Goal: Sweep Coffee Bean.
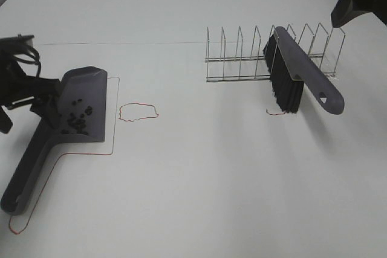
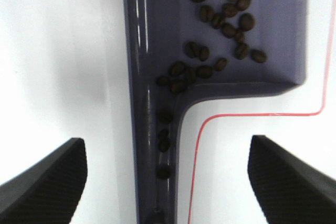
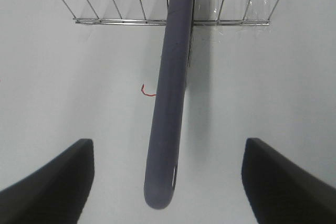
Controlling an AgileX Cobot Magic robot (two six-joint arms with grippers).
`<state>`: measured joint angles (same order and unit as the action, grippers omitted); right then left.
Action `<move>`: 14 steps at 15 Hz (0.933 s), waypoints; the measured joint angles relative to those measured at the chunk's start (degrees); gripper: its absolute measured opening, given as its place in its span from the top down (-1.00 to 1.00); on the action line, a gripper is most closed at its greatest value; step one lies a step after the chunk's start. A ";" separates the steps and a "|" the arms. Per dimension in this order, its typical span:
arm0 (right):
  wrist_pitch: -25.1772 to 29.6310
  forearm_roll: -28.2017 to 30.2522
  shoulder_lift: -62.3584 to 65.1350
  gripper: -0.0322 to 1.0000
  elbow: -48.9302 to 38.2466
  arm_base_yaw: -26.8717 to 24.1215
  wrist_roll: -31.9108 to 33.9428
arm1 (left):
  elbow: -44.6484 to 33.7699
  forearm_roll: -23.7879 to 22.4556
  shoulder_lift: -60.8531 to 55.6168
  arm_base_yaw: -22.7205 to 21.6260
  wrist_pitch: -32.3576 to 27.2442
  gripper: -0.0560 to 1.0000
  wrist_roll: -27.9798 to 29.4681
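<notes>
Beans (image 1: 77,122) lie as a dark cluster in the pan of a grey dustpan (image 1: 91,86) at the left of the white table (image 1: 199,185); the high view shows them only as specks. The left wrist view resolves each coffee bean (image 2: 220,19) as an oval, most in the pan, and also shows what the high view cannot: 4 or so beans strung along the channel of the dustpan handle (image 2: 149,182). A thin red line (image 2: 197,156) traces the dustpan's outline on the table.

The left gripper (image 2: 168,182) hangs over the handle with its dark fingers (image 2: 47,182) spread wide on either side, touching nothing. In the high view its arm sits at the dustpan's left edge.

The brush (image 1: 296,74) leans in a wire rack (image 1: 242,58) at right, black bristles down beside a short red mark. The right wrist view sees only the brush handle's back (image 3: 170,103) and the rack rails; the bristles are hidden there. The right gripper (image 3: 168,182) stands open above the handle's end, its fingers (image 3: 52,182) clear of it.

A small red loop (image 1: 138,112) lies near the dustpan's lip.
</notes>
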<state>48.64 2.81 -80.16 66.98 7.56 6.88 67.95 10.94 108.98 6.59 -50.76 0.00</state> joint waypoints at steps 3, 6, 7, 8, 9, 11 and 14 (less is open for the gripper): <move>2.98 0.00 6.76 -0.47 -1.72 0.00 -0.17 | 0.00 -1.60 -11.52 0.00 -3.32 -0.56 0.00; 4.13 0.00 14.78 -0.47 -7.79 0.00 -0.17 | 0.00 -5.04 -22.12 0.00 -5.56 -0.56 0.00; 4.87 0.00 18.33 -0.47 -10.89 0.00 -0.17 | 0.00 -6.36 -25.78 0.00 -7.05 -0.56 0.00; 5.50 0.00 21.72 -0.47 -13.75 0.00 -0.17 | 0.00 -7.39 -29.34 0.00 -9.05 -0.55 0.00; 6.25 0.00 25.55 -0.47 -16.50 0.00 -0.17 | 0.00 -7.56 -33.17 0.00 -10.83 -0.55 0.00; 7.16 0.00 32.60 -0.47 -21.89 0.00 -0.17 | -0.29 -7.10 -40.22 0.00 -12.61 -0.55 0.40; 10.08 0.00 46.24 -0.47 -30.37 0.00 -0.34 | -8.14 -4.30 -54.20 0.00 -13.58 -0.55 0.34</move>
<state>58.73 2.81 -33.92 36.61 7.56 6.53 59.82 6.65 54.77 6.59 -64.34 0.34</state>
